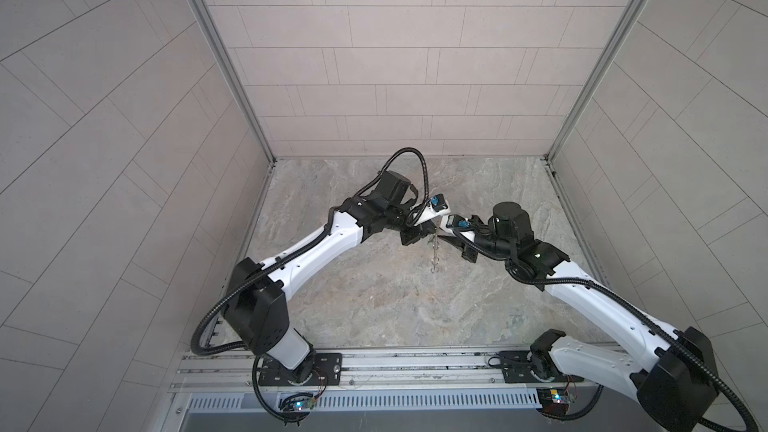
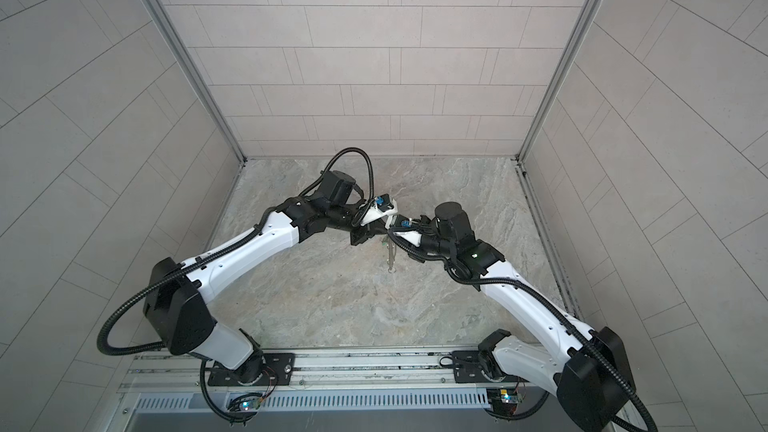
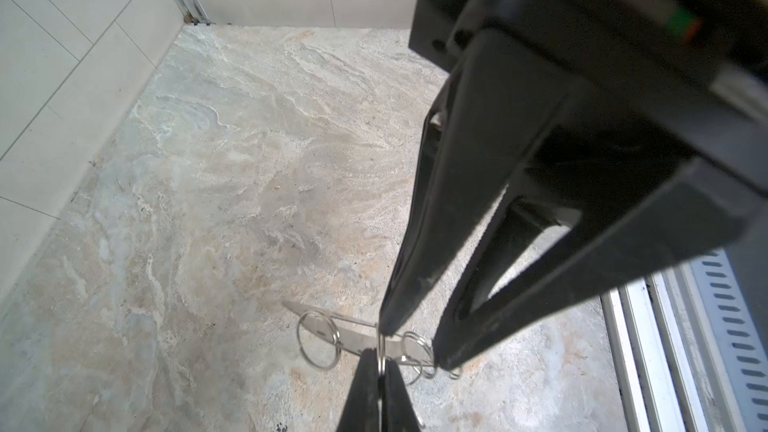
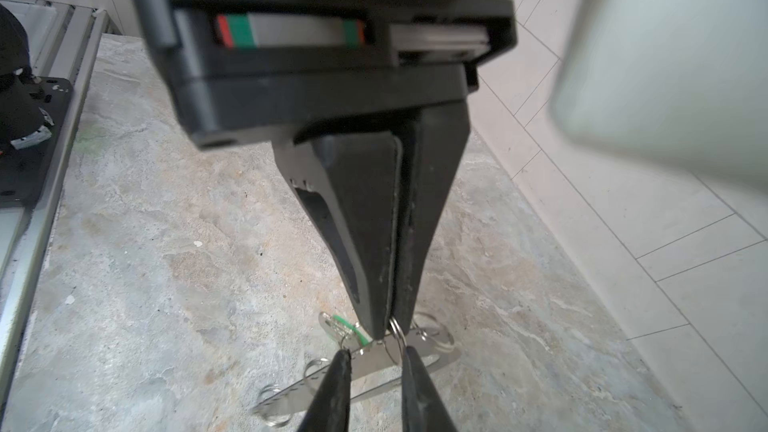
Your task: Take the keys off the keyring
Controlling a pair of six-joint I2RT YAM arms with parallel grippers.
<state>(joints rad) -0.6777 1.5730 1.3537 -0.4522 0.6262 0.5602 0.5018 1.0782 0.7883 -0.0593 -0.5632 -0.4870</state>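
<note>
Here we count one keyring (image 4: pixel 370 359) in the middle of the counter (image 4: pixel 166 243), with one green key (image 4: pixel 345 328) at its far end. Two grippers crowd it: the left gripper (image 4: pixel 384 330) pinches one wire loop (image 4: pixel 395 336), and the right gripper (image 3: pixel 415 344) stands spread astride the keyring.

Left tool (image 3: pixel 380 361) clamped, right tool (image 4: pixel 376 351) slightly parted

keyring (image 4: pixel 370 361): flat grey slotted metal plate, silver wire loops (image 3: pixel 319 339) along one edge, near frame centre in both top views | keys (image 4: pixel 351 326): small green tag beside plate's end
</note>
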